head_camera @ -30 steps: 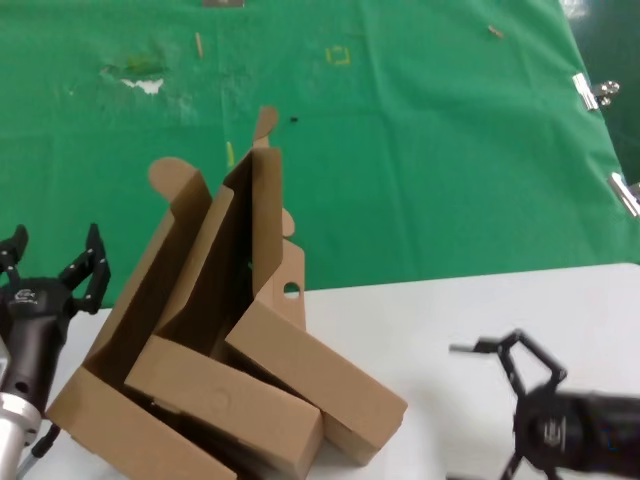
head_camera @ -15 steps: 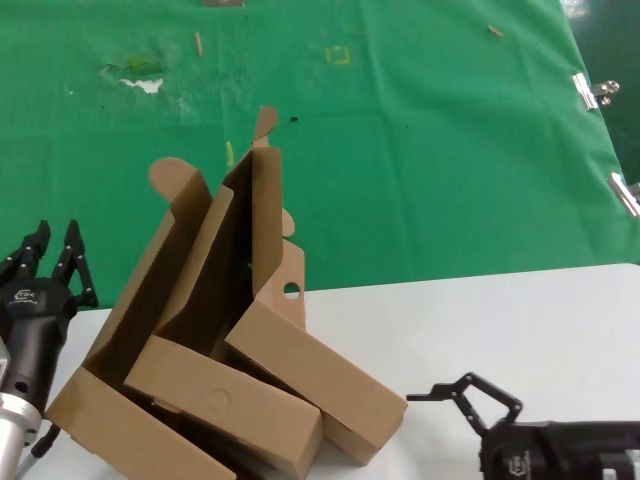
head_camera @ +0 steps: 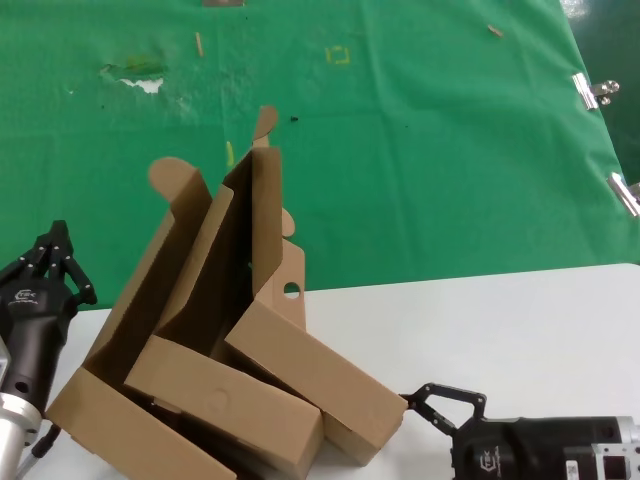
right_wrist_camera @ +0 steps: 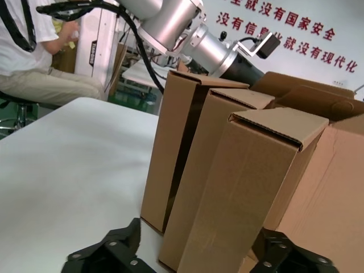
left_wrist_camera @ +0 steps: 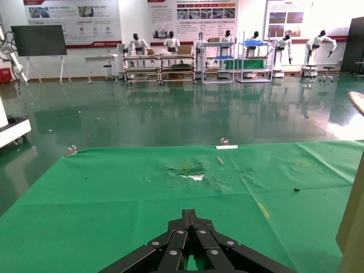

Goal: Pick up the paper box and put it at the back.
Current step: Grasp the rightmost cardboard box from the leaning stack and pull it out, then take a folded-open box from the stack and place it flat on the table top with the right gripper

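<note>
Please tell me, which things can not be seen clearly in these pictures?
- Paper box: its inside is hidden by its own walls and lid in the head view; the right wrist view shows only outer walls.
- Larger box: its lower corner is cut off by the head view's bottom edge.
- Right gripper: whether a finger touches the paper box cannot be told.
- Left gripper: shut, beside the larger box.

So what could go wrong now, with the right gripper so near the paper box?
The right gripper, open, sits at the corner of the paper box; a push there could slide it rather than grip it. The paper box leans on the larger box, so pulling may shift both. Its raised lid might snag.
</note>
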